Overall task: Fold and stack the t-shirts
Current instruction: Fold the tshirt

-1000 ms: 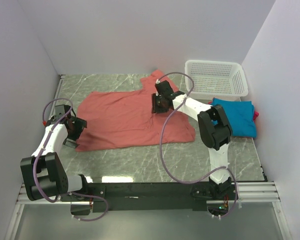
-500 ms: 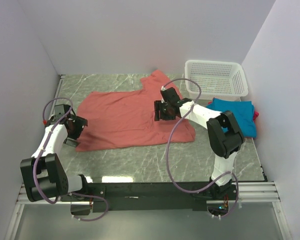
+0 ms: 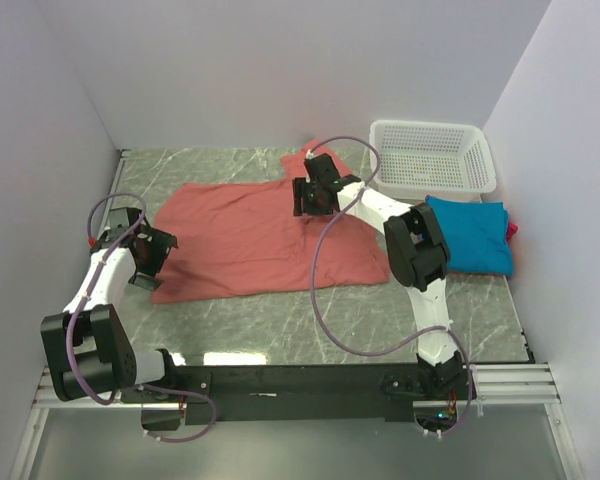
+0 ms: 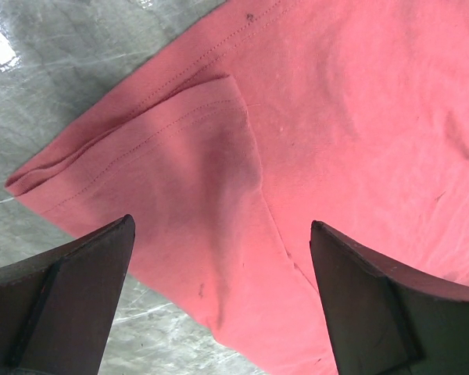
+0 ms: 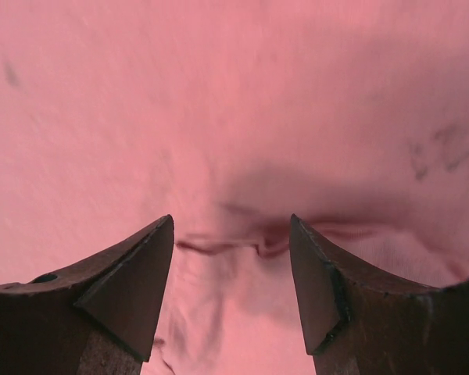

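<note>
As R end effector (image 5: 230, 223) gapes, salmon tee (image 5: 219, 94) lies ungripped.

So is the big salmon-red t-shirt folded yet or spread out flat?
Mostly spread: the salmon-red t-shirt lies flat across the marble table, only one sleeve lapped over its body.

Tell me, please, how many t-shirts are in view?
3: the salmon-red t-shirt spread in the middle, the folded teal-blue t-shirt at right, and a magenta sliver beside it; more may lie hidden beneath.
</note>
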You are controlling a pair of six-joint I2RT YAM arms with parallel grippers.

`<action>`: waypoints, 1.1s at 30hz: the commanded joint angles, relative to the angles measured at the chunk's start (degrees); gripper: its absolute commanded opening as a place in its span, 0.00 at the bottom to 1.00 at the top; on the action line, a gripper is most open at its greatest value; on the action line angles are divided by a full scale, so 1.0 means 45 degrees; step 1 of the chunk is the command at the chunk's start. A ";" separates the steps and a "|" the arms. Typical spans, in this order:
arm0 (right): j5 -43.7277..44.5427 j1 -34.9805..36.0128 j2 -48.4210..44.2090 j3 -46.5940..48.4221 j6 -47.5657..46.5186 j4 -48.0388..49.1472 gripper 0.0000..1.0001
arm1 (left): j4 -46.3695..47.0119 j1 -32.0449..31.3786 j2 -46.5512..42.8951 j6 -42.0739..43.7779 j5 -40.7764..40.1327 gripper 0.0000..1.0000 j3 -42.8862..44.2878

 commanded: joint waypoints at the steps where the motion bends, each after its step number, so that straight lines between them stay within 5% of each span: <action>1: 0.0469 -0.0080 -0.0336 0.0768 -0.0175 -0.0331 0.68 | 0.0324 -0.0037 -0.0008 0.0288 0.0167 0.99 0.0218; 9: 0.2225 -0.0470 -0.4181 -0.3894 0.0761 0.0660 0.68 | 0.1396 -0.0641 0.0926 0.0248 0.0323 1.00 0.0647; 20: 0.0786 -0.1251 -0.7408 -1.0657 0.2833 0.1446 0.68 | 0.1518 -0.1111 0.4659 0.0620 0.0422 0.99 0.1586; 27: 0.0119 -0.1252 -0.8733 -1.3468 0.4333 0.1155 0.68 | 0.0463 -0.1091 0.3648 0.0641 -0.0787 0.99 0.0356; 33: 0.0078 -0.1252 -1.1936 -1.5697 0.5526 -0.0151 0.68 | -0.1295 -0.1111 0.1404 -0.0355 -0.2118 0.99 -0.0679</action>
